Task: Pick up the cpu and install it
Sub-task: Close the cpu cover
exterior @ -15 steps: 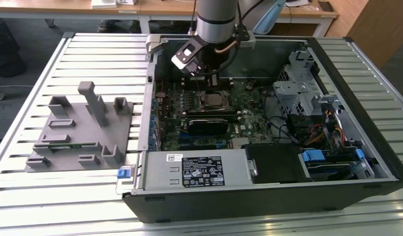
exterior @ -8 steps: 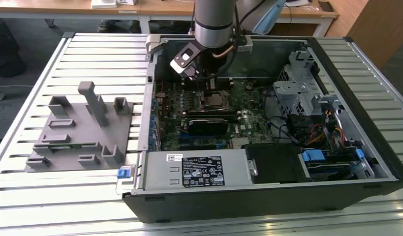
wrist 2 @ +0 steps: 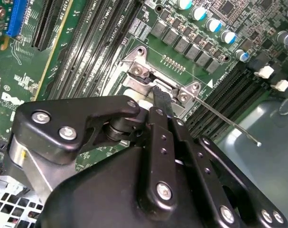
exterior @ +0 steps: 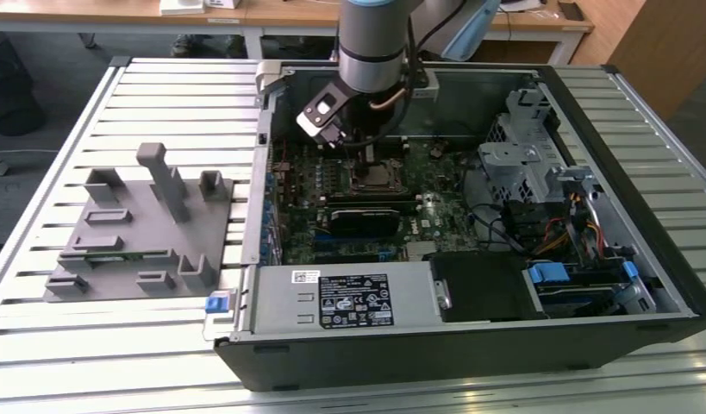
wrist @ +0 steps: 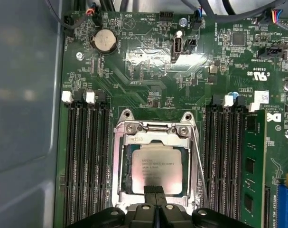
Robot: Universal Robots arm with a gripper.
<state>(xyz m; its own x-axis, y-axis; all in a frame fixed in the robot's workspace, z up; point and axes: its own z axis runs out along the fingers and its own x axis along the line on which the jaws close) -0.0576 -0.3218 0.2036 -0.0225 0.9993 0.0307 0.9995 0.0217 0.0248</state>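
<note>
Open computer case [exterior: 445, 358] lies on its side on slatted metal table [exterior: 100, 345]. Grey plastic rack [exterior: 128, 226] with upright posts sits beside it, toward the exterior view's left. Inside case: labelled power supply box [exterior: 341, 297], metal drive cage [exterior: 520, 159], green circuit board [wrist: 148, 76]. On board: coin battery [wrist: 105, 41], black memory slots [wrist: 84, 161], one green memory stick [wrist: 253, 166] seated upright.

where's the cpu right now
In the first wrist view, the cpu lies in the metal socket frame on the motherboard, between the two banks of memory slots, with the gripper at one edge.
</note>
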